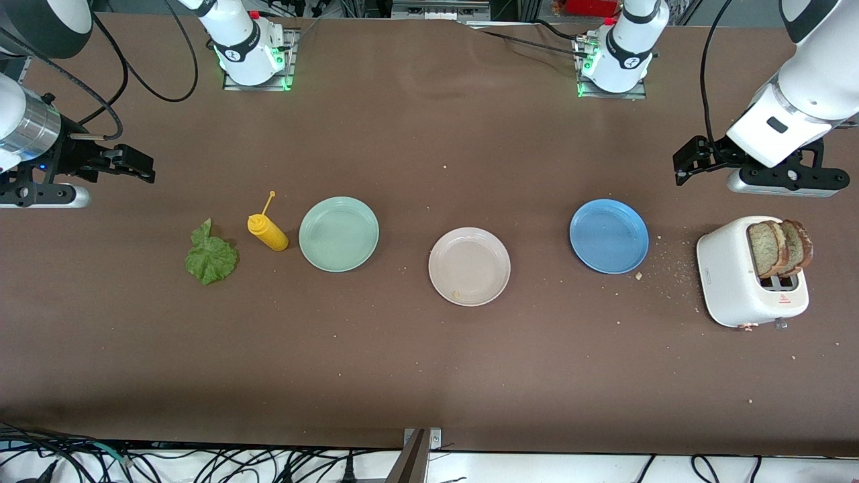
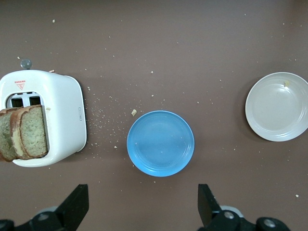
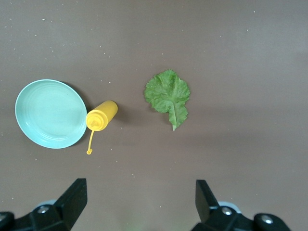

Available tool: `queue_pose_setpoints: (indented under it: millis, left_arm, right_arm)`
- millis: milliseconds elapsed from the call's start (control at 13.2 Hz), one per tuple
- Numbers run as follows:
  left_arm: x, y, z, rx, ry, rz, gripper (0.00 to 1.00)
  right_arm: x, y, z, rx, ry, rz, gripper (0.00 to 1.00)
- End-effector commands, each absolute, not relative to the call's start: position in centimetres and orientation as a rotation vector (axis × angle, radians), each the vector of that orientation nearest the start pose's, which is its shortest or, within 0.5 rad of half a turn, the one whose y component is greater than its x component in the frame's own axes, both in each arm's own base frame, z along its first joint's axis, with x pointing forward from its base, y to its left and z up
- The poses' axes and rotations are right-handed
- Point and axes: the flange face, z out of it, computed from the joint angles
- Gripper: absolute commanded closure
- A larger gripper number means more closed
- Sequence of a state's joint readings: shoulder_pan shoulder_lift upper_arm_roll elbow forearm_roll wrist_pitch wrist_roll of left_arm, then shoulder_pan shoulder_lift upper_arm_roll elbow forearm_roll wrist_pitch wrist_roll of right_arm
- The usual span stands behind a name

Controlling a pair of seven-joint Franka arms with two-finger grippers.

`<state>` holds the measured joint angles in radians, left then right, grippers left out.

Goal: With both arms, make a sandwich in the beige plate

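**Bread in the toaster, plates bare, both arms up**

Nearest the front camera sits the white toaster (image 1: 748,278), at the left arm's end of the table, with two brown wholegrain bread slices (image 1: 778,248) standing up out of its slots. Crumbs lie scattered on the brown table (image 1: 429,376) between it and the blue plate (image 1: 609,235). The beige plate (image 1: 469,266) lies mid-table, a touch nearer the camera than the blue plate, holding only a crumb or two. Toward the right arm's end come the mint-green plate (image 1: 339,233), then the yellow squeeze bottle (image 1: 268,231) lying on its side just beside it, then the green lettuce leaf (image 1: 211,257) flat on the table.

The left gripper (image 2: 142,204) hangs over the bare table beside the blue plate and toaster, fingers spread wide, holding nothing. The right gripper (image 3: 139,202) hangs over the table near the lettuce and bottle, likewise spread and empty.
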<state>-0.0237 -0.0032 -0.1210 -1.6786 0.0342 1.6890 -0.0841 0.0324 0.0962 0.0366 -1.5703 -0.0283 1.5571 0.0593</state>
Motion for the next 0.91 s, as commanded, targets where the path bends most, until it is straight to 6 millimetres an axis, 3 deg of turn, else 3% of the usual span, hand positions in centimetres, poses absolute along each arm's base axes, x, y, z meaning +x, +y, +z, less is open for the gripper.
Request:
queue_pose_setpoints:
  millis: [0,830]
  left_arm:
    - [55.51,-8.10,58.76,-3.133,0.138,-0.025,0.00]
    - [55.59,-7.59,58.83,-3.134,0.136,-0.027,0.00]
  right_arm:
    - [57.76,3.38,57.18,-3.172,-0.024,0.160,0.00]
    - [57.80,3.38,57.20,-3.172,-0.024,0.155,0.00]
